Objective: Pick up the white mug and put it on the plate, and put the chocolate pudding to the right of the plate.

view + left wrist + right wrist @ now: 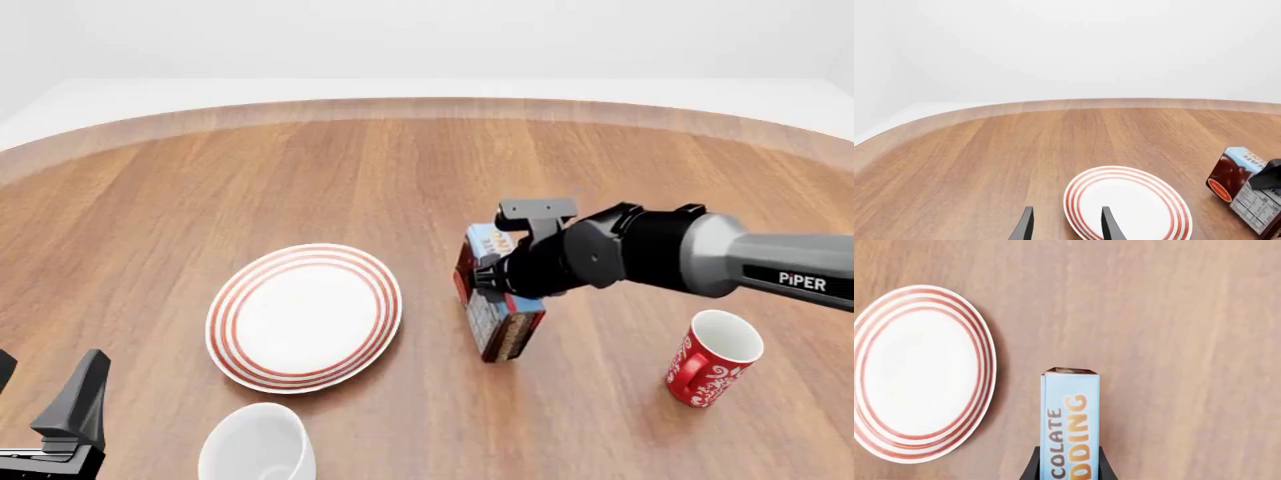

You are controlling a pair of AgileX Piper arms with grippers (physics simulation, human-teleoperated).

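Observation:
The chocolate pudding (497,305) is a light blue box with dark brown sides, just right of the plate (304,316). My right gripper (505,278) is shut on it, and the right wrist view shows the chocolate pudding (1069,425) between the two black fingers (1033,467), beside the plate (921,372). I cannot tell whether the box touches the table. The white mug (258,447) stands upright near the front edge, just below the plate. Left of the mug, my left gripper (47,405) is open and holds nothing. Its right finger overlaps the plate (1127,205), with the chocolate pudding (1233,170) beyond.
A red mug with white swirls (711,358) stands at the right, below the right arm (694,250). The wooden table (267,180) has a straight far edge (427,105) against a white background.

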